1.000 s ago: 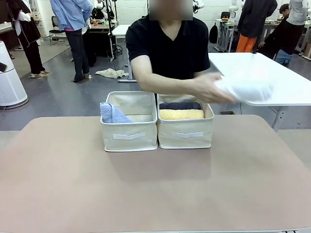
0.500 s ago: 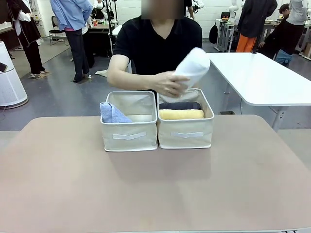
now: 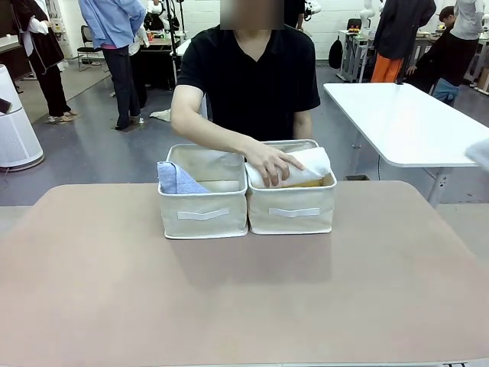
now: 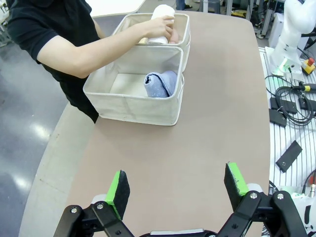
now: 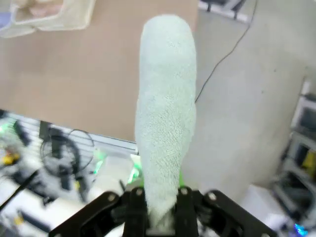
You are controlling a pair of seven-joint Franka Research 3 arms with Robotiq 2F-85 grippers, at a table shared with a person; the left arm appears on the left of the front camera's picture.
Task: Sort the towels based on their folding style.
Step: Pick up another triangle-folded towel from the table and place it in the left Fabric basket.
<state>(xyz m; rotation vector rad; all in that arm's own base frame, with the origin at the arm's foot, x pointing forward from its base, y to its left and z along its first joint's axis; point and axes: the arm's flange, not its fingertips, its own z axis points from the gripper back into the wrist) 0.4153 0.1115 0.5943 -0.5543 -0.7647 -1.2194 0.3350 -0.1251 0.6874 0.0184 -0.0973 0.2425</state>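
The person's hand (image 3: pixel 269 164) presses a white rolled towel (image 3: pixel 306 164) into the right cream basket (image 3: pixel 293 210), over a yellow roll (image 3: pixel 309 183) that just shows beneath it. A light blue towel (image 3: pixel 176 178) lies in the left basket (image 3: pixel 202 214). In the left wrist view, my left gripper (image 4: pixel 177 183) hovers open above bare table, well short of the baskets, the blue towel (image 4: pixel 160 84) and the white roll (image 4: pixel 160 27). My right gripper (image 5: pixel 163 200) is shut on a pale grey-teal towel (image 5: pixel 165 108), held beyond the table's edge. The dark grey roll is hidden.
A pale blurred cloth (image 3: pixel 480 153) shows at the front view's right edge. The brown table (image 3: pixel 244 298) is bare in front of the baskets. A white table (image 3: pixel 405 122) stands behind on the right. Cables and floor (image 5: pixel 247 98) lie below my right gripper.
The person swung the white roll from the right, lifted it over the right basket and laid it down inside, covering the dark grey and most of the yellow roll. The pale cloth appeared at the right edge.
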